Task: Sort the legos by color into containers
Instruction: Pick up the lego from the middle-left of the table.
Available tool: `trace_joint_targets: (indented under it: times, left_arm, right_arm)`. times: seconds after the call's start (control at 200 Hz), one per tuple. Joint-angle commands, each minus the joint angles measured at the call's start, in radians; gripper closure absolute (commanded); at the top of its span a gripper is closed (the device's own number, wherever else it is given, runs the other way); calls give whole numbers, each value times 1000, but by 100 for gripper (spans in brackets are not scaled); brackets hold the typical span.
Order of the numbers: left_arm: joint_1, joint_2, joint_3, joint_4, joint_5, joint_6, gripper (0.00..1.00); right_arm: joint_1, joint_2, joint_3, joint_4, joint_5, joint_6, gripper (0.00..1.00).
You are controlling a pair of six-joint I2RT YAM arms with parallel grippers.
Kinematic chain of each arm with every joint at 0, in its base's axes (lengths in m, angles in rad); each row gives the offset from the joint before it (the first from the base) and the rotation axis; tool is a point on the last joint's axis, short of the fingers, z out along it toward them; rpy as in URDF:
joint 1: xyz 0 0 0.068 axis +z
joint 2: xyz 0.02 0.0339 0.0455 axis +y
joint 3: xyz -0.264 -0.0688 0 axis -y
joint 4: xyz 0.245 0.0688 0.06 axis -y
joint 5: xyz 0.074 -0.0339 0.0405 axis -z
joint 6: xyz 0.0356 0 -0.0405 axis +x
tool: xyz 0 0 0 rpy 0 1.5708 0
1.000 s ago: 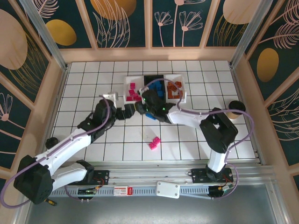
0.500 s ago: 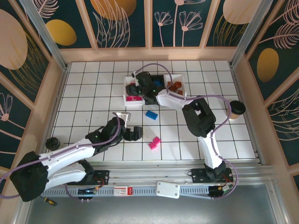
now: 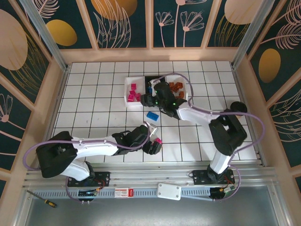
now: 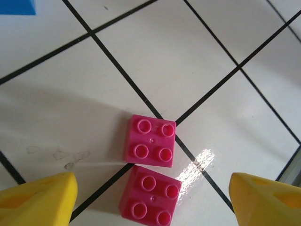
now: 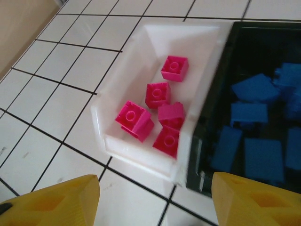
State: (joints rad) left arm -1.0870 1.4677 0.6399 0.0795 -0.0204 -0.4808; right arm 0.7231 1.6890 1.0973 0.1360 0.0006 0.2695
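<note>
Pink bricks (image 4: 150, 147), two touching, lie on the floor (image 4: 211, 56) well apart from the white tray (image 5: 141, 157). My left gripper (image 4: 151, 197) hangs over them, fingers (image 4: 37, 200) spread. Closing crooked could push one away or drop both.

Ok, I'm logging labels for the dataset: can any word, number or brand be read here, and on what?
No text can be read.
Red-and-white sticker on the front rail: print too small to read.
Pink bricks: plain studs, no lettering visible.
</note>
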Motion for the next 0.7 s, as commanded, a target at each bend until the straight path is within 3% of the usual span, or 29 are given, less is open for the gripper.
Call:
trace_joint_targets:
  times: [0.0,0.36,0.44,0.546,0.696]
  left_arm:
    - [-16,38,37,-11,-48,49,20]
    - [-88,111,14,-40,-2,48,40]
    - [-95,125,12,-40,-11,46,44]
    - [-94,137,15,-52,-37,52,58]
    - [-96,145,20,-49,-83,40,66]
  right_arm:
    - [-13,-108,-87,50,34,32,35]
    - [-56,-422,-325,-62,124,98,34]
    - [-58,-483,-366,-99,138,113,34]
    - [-59,-541,-410,-166,155,140,34]
    - [-46,-604,-484,-232,168,172,34]
